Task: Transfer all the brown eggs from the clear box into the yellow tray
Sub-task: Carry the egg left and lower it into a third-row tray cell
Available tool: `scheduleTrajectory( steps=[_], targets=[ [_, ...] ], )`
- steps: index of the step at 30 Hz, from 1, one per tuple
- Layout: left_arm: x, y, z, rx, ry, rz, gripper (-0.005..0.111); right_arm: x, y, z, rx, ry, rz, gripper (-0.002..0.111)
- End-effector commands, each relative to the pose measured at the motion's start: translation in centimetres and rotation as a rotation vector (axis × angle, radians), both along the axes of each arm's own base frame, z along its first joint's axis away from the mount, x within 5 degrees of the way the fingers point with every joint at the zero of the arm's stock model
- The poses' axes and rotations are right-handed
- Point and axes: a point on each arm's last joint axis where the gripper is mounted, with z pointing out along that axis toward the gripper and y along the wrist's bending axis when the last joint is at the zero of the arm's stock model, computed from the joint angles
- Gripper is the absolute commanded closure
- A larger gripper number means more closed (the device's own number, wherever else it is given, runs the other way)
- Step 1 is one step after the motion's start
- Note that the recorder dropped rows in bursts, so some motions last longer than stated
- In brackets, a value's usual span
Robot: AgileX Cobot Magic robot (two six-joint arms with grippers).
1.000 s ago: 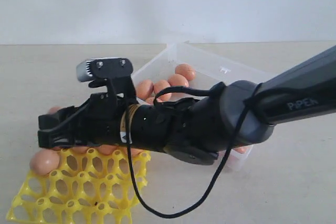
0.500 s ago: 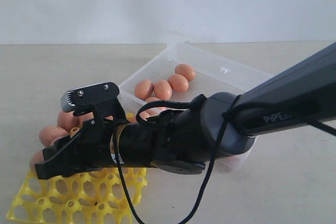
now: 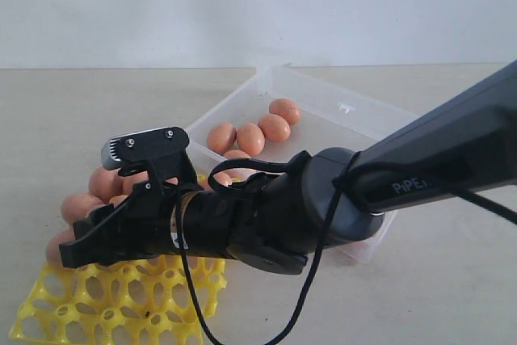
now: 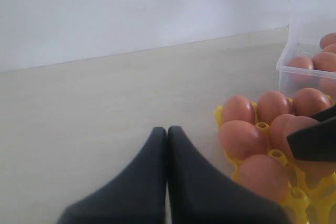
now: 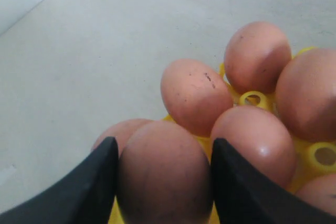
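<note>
Brown eggs (image 3: 250, 138) still lie in the clear box (image 3: 323, 103). At least five show toward its far-left end, and the rest of its floor is hidden behind the arm (image 3: 323, 199).

Over the last second the right hand (image 5: 163, 148) has dropped from a level carry above the yellow tray (image 3: 121, 305) to a downward tilt over the tray's far-left part. In the last half second it has barely moved. Its fingers stand fairly wide, clamped on one egg (image 5: 163, 182), which hangs just over the filled cups. The lowering step looks nearly done, and the egg seems ready to be seated beside its neighbours. Whether it already touches the tray cannot be told.

The tray sits on the table (image 3: 452, 280) at near left, close to the box. It holds about seven eggs grouped along its far side, while the near rows of cups are bare.

The left hand (image 4: 167, 129) waits left of the tray, with fingers pressed together on nothing.
</note>
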Motion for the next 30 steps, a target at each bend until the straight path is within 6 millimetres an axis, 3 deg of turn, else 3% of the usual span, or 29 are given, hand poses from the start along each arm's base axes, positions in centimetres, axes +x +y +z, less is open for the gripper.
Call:
scheduleTrajectory(
  steps=[1,8,15,18,22,25,30],
  targets=[
    [0.00,-0.04,-0.04,0.005,-0.005,-0.009,0.111,0.02,-0.10,-0.41,-0.009,0.028,-0.020,0.109],
    [0.00,-0.04,-0.04,0.005,-0.005,-0.009,0.111,-0.49,0.20,-0.26,-0.047,-0.116,0.113,0.109],
    [0.00,-0.04,-0.04,0.005,-0.005,-0.009,0.111,-0.43,0.16,-0.32,-0.065,-0.140,0.119,0.107],
    [0.00,-0.04,-0.04,0.005,-0.005,-0.009,0.111,-0.43,0.15,-0.33,-0.069,-0.145,0.122,0.097],
    [0.00,-0.04,-0.04,0.005,-0.005,-0.009,0.111,-0.44,0.17,-0.29,-0.067,-0.154,0.127,0.070],
    [0.00,-0.04,-0.04,0.005,-0.005,-0.009,0.111,-0.45,0.20,-0.25,-0.062,-0.155,0.128,0.057],
    [0.00,-0.04,-0.04,0.005,-0.005,-0.009,0.111,-0.44,0.19,-0.24,-0.061,-0.154,0.126,0.051]
  ],
)
